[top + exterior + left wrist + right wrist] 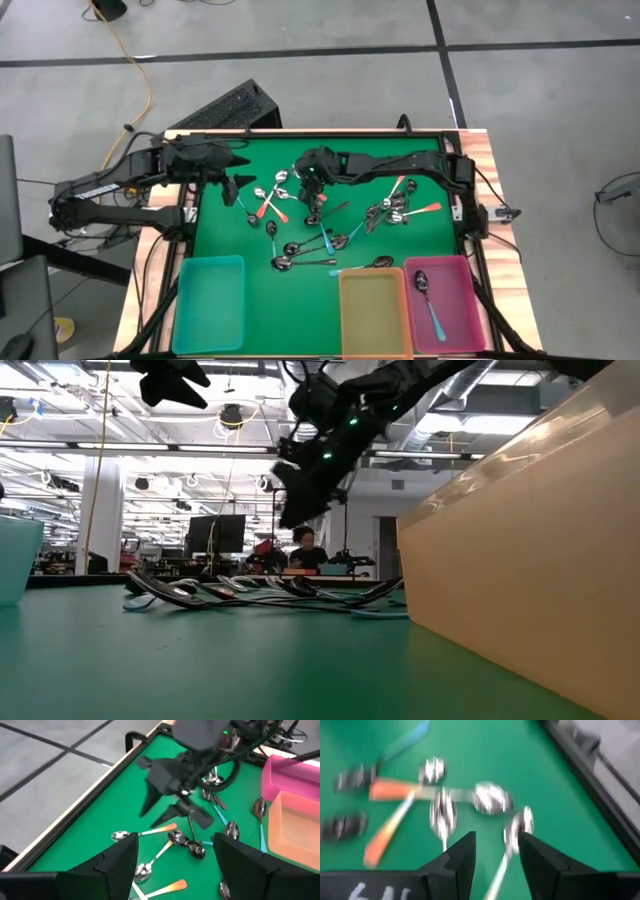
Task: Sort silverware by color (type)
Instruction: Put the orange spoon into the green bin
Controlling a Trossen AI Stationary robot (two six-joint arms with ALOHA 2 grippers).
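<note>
One spoon lay between my right end effector's partly spread fingers — best to centre on its handle before closing; left end effector waited wide.

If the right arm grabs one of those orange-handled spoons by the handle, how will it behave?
The orange-handled spoon looks thin and rigid, so it probably will not flop. Its shiny metal bowl likely outweighs the slim handle, so it may tilt bowl-down. It lies flat on the green mat among other spoons, so the fingers may nudge neighbours.
</note>
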